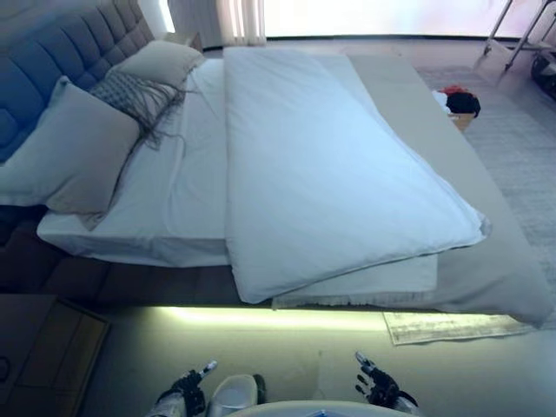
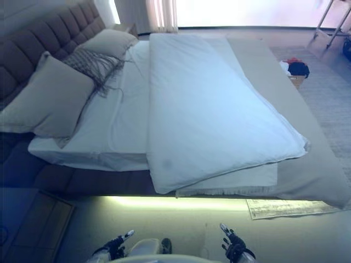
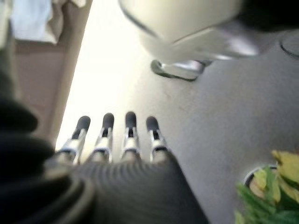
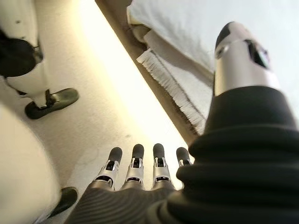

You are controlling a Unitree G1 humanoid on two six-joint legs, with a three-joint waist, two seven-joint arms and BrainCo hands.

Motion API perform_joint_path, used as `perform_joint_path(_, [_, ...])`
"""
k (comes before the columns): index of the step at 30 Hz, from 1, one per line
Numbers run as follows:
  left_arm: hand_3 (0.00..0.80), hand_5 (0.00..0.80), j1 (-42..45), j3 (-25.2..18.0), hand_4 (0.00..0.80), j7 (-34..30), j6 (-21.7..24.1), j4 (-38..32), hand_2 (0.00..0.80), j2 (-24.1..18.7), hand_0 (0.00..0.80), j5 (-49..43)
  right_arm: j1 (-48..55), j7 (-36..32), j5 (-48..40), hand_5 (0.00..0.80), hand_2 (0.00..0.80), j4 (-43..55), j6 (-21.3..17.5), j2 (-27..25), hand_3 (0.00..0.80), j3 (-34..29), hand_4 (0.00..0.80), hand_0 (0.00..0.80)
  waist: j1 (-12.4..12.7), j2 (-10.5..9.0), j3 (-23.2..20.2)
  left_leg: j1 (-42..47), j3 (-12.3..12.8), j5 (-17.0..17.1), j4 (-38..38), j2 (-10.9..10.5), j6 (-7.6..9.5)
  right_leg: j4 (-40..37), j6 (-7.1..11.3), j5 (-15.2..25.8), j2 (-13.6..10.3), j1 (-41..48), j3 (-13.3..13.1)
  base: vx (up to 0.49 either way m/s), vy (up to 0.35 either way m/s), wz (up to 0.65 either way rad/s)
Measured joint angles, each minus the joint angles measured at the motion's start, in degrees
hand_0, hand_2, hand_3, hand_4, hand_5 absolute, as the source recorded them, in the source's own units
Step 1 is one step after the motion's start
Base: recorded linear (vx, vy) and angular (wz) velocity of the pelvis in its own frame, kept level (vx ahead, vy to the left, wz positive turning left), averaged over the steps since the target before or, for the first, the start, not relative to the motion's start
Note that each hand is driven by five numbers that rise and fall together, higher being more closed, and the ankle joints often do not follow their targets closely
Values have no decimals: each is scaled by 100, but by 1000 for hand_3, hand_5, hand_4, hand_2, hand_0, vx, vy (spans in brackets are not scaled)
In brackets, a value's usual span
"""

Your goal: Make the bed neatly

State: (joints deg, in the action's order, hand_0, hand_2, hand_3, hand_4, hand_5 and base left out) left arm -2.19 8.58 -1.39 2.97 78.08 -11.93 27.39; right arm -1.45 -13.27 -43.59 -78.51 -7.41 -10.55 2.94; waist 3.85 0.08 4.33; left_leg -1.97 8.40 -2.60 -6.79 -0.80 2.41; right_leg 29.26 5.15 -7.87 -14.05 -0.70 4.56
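A: What lies on the wide bed with the grey tufted headboard [image 1: 61, 52]?

B: A pale blue-white duvet [image 1: 330, 165], folded over on itself, covers the middle of the mattress. Its near corner hangs past the bed's edge, over a fringed white sheet [image 4: 170, 88]. A grey-beige bedspread [image 1: 469, 182] shows beside it on the robot's right, drooping off the near corner.

A: And by the headboard?

B: Two big beige square pillows [image 1: 74, 152] lean there, with a small grey woven cushion with loose tassels [image 1: 130, 94] between them.

A: Anything around the bed?

B: A glowing strip of light [image 1: 278, 317] runs under the frame. A pale patterned rug [image 1: 447, 326] pokes out beneath the hanging bedspread. On the far right, a low box holding red and black clothing [image 1: 459, 102] sits on the carpet. A dark wooden nightstand [image 1: 43, 347] stands near the robot's left.

A: The hands?

B: The left hand [image 3: 112, 140] and the right hand [image 4: 135, 170] hang low over the floor, well apart from the bed, fingers straight, holding nothing.
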Motion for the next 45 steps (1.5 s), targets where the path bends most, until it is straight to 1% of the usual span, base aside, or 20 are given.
perform_joint_path(2, [0, 0, 25, 126, 0, 44, -1, 49, 0, -173, 0, -74, 55, -76, -48, 0, 0, 2, 29, 7, 0, 20, 0, 0, -62, -137, -6, 253, 3, 153, 423, -85, 71, 168, 72, -210, -70, -371, 57, 97, -52, -3])
perform_joint_path(3, [0, 0, 26, 146, 0, 52, 1, 58, 0, -220, 0, -85, 55, -115, -93, 0, 0, -14, 32, 9, 0, 31, 0, 0, -124, -140, 2, 227, -5, 196, 500, -41, 63, -52, 72, -218, 20, -485, 133, 78, -147, -11])
perform_joint_path(6, [0, 0, -44, 148, 0, 57, 25, 58, 0, -234, 0, -89, 17, -193, -386, 0, 0, -30, 34, -11, 0, 107, 0, 0, -363, -132, 77, 165, -30, 305, 734, 3, 121, -1390, 229, -30, 312, -1038, 390, 87, -145, -2])
perform_joint_path(9, [0, 0, -58, 142, 0, 54, 23, 53, 0, -130, 0, -89, -19, -243, -440, 0, 0, -1, 41, -9, 0, 109, 0, 0, -489, -86, 248, 273, -61, 420, 1003, -38, 51, -2607, 312, 819, 399, -1227, 577, 183, -124, 10])
perform_joint_path(11, [0, 0, -16, 139, 0, 57, 49, 43, 0, -91, 0, -88, -3, -231, -439, 0, 0, 9, 49, 36, 0, 103, 0, 0, -478, -116, 332, 549, -138, 414, 1144, -80, -99, -2746, 287, 1041, 385, -1087, 575, 276, -166, 29])
perform_joint_path(14, [0, 0, 205, 138, 0, 66, 74, -63, 0, 20, 0, -78, 58, -149, -438, 0, 0, 130, 53, 37, 0, 98, 0, 0, -463, -4, 362, 961, -285, 211, 1162, 106, -409, -2790, -179, 1541, 613, -680, 569, 242, -162, 25])
perform_joint_path(17, [0, 0, 341, 140, 0, 65, 59, -73, 0, 99, 0, -91, -14, -111, -438, 0, 0, 341, 51, -25, 0, 92, 0, 0, -446, 194, 327, 1037, -271, 34, 1007, 455, -669, -3202, -427, 1590, 993, -321, 681, 140, -118, -1])
perform_joint_path(19, [0, 0, 313, 145, 0, 72, 52, -92, 0, 101, 0, -91, -110, -99, -439, 0, 0, 414, 51, -52, 0, 91, 0, 0, -442, 185, 335, 1018, -270, 11, 899, 489, -698, -3329, -495, 1615, 1074, -226, 695, 94, -56, -1])
perform_joint_path(22, [0, 0, 216, 139, 0, 92, 51, -38, 0, 95, 0, -95, -222, 15, -440, 0, 0, 437, 36, -143, 0, 3, 0, 0, -429, 152, 351, 1006, -283, 9, 592, 535, -755, -3447, -556, 1523, 1086, -72, 712, 118, -39, 2])
perform_joint_path(23, [0, 0, 170, 131, 0, 94, 75, -10, 0, 48, 0, -93, -290, 78, -438, 0, 0, 409, 28, -138, 0, -19, 0, 0, -451, 72, 403, 759, -317, -73, 23, 485, -880, -3450, -585, 1485, 991, -14, 753, 113, 10, 2])
perform_joint_path(25, [0, 0, 164, 103, 0, 101, 125, -5, 0, 13, 0, -89, -299, 227, -432, 0, 0, 400, -30, -141, 0, 23, 0, 0, -372, -73, 475, 54, -388, -85, -1490, 347, -959, -3446, -618, 1414, 823, 81, 710, 58, 110, -10])
perform_joint_path(26, [0, 0, 164, 106, 0, 101, 142, -24, 0, 14, 0, -89, -299, 300, -430, 0, 0, 394, -70, -153, 0, 47, 0, 0, -341, -76, 493, -246, -420, -167, -1879, 339, -1045, -3428, -645, 1413, 779, 71, 677, -37, 177, -32])
perform_joint_path(27, [0, 0, 169, 129, 0, 99, 149, -28, 0, 63, 0, -88, -333, 360, -430, 0, 0, 393, -115, -191, 0, 151, 0, 0, -290, -3, 495, -361, -420, -187, -1686, 353, -1072, -3398, -649, 1410, 762, 0, 676, -111, 193, -44])
perform_joint_path(30, [0, 0, 45, 271, 0, 95, 178, -23, 0, 116, 0, -78, -750, 365, -492, 0, 0, 385, -137, -257, 0, 357, 0, 0, -287, 142, 639, -870, -414, -53, -686, 369, -935, -3117, -665, 1400, 791, -534, 711, -109, 81, -47])
perform_joint_path(32, [0, 0, -107, 328, 0, 90, 173, -25, 0, 124, 0, -82, -1007, 260, -653, 0, 0, 426, -142, -301, 0, 423, 0, 0, -284, 269, 860, -903, -394, 118, -377, 408, -693, -2851, -631, 1407, 904, -713, 785, -169, 31, -51])
perform_joint_path(33, [0, 0, -189, 542, 0, 85, 171, -29, 0, 102, 0, -84, -1085, 210, -786, 0, 0, 509, -172, -370, 0, 467, 0, 0, -294, 455, 963, -987, -533, 325, -375, 482, -583, -2612, -599, 1319, 1008, -855, 820, -187, 96, -30])
perform_joint_path(35, [0, 0, -527, 624, 0, 69, 174, -82, 0, -55, 0, -64, -1216, 223, -1020, 0, 0, 549, -264, -329, 0, 474, 0, 0, -297, 319, 1167, -1237, -536, 265, -349, 382, -539, -2310, -491, 1212, 858, -1202, 811, -208, 103, 8])
perform_joint_path(37, [0, 0, -903, 650, 0, 34, 174, -122, 0, -150, 0, 97, -1434, 403, -1072, 0, 0, 545, -320, -397, 0, 449, 0, 0, -288, 246, 1331, -1439, -560, 415, -224, 238, -438, -2017, -455, 1169, 688, -1565, 810, -127, 19, 44])
perform_joint_path(42, [0, 0, -1193, 745, 0, 7, 176, -331, 0, -161, 0, 337, -2416, 502, -1509, 0, 0, 581, -379, -496, 0, 443, 0, 0, -236, 554, 1911, -1627, -569, 589, -137, 144, -404, -1812, -399, 1108, 568, -1858, 810, -112, -46, 12])
perform_joint_path(45, [0, 0, -1294, 777, 0, 0, 170, -449, 0, -179, 0, 471, -2892, 402, -1799, 0, 0, 634, -370, -651, 0, 426, 0, 0, -123, 579, 2013, -1872, -595, 635, -290, 150, -417, -1497, -417, 931, 549, -2148, 837, -105, -34, 9])
